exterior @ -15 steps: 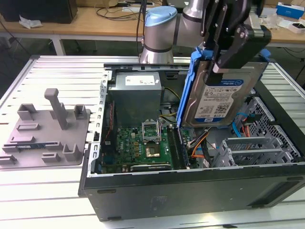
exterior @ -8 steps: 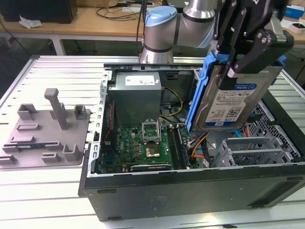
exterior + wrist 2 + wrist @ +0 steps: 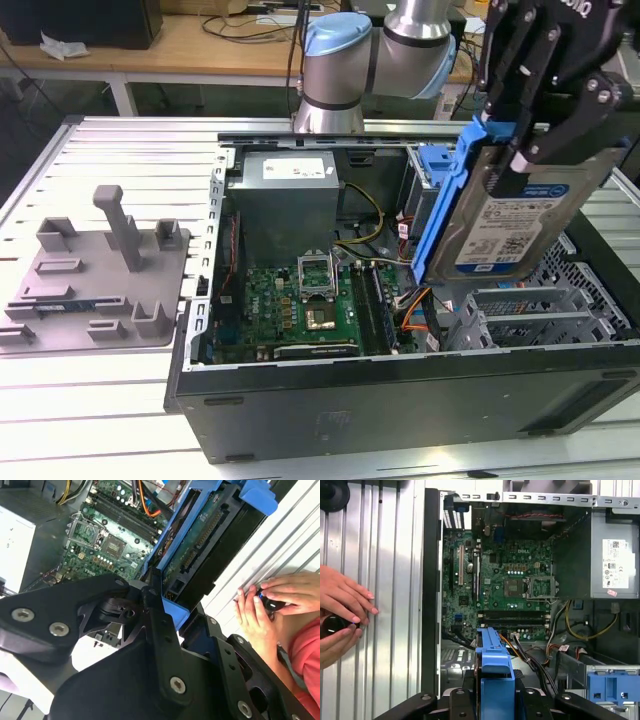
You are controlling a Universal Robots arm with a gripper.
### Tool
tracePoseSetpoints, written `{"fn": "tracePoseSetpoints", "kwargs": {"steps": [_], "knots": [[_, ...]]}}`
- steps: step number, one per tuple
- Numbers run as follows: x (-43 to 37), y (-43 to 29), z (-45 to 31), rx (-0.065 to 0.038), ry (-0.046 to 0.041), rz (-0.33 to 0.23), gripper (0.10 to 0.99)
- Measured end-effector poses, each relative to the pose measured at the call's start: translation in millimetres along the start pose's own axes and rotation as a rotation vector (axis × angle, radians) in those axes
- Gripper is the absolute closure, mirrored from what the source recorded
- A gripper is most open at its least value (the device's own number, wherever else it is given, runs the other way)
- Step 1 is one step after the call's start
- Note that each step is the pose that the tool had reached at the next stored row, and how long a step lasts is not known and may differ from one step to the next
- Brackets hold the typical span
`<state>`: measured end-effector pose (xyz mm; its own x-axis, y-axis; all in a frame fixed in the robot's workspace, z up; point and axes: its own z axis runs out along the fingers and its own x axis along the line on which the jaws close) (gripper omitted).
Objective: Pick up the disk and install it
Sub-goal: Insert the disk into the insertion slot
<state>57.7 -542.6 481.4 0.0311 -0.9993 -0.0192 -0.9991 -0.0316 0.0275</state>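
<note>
The black two-fingered gripper (image 3: 512, 135) is clamped on the disk (image 3: 520, 215), a flat silver hard drive with a white-and-blue barcode label, framed by a blue plastic carrier, with a finger pressed to each side of it. The disk is held up on edge and tilted, its label facing the exterior view, over the end of the open black computer case (image 3: 400, 400) at the exterior view's right. It hangs above the cables and the perforated metal drive cage (image 3: 540, 305). In the second wrist view the drive's underside (image 3: 210, 545), with its circuit board, shows between the black linkages. In the first wrist view the carrier's blue edge (image 3: 495, 665) stands up over the case's interior. Inside the case lie a green motherboard (image 3: 300, 300) and a grey power supply box (image 3: 290, 190), and a second blue plastic bracket (image 3: 435, 175) sits just beside the held disk. A grey plastic tray with upright posts (image 3: 100, 280) rests on the slatted metal table (image 3: 100, 420), well apart from the gripper, at the exterior view's left. A person's hands (image 3: 340, 610) rest on the table beside the case, holding a small dark object.
</note>
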Motion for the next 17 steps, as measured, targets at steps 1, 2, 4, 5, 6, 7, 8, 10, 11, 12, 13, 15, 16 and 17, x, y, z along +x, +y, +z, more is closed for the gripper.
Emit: {"fn": "tracePoseSetpoints", "kwargs": {"steps": [1,2,4,5,6,7,8,10,11,12,13,15,16,17], "knots": [[0.6,-1.9,0.0,0.0,0.0,0.0,0.718],[1.9,-6.2,-0.1,0.0,0.0,0.0,0.718],[3.3,-10.9,-0.2,0.0,-0.0001,0.0,0.718],[4.3,-14.5,-0.4,0.0,0.0,0.0,0.718],[5.0,-16.9,-0.4,0.0,-0.0001,0.0,0.718],[5.6,-19.0,-0.4,0.0,-0.0001,0.0,0.718],[6.1,-21.1,-0.6,0.0,0.0,0.0,0.718],[7.4,-25.7,-0.6,0.0,-0.0001,0.0,0.718],[7.8,-27.6,-0.7,0.0,0.0,0.0,0.718],[8.5,-31.2,-0.7,0.0,-0.0001,0.0,0.718],[8.8,-33.3,-0.8,0.0,0.0,0.0,0.718],[8.9,-36.1,-0.9,0.0,0.0,0.0,0.718],[9.0,-37.6,-0.9,0.0,0.0,0.0,0.718],[9.0,-39.2,-0.8,0.0,-0.0001,0.0,0.718]]}}
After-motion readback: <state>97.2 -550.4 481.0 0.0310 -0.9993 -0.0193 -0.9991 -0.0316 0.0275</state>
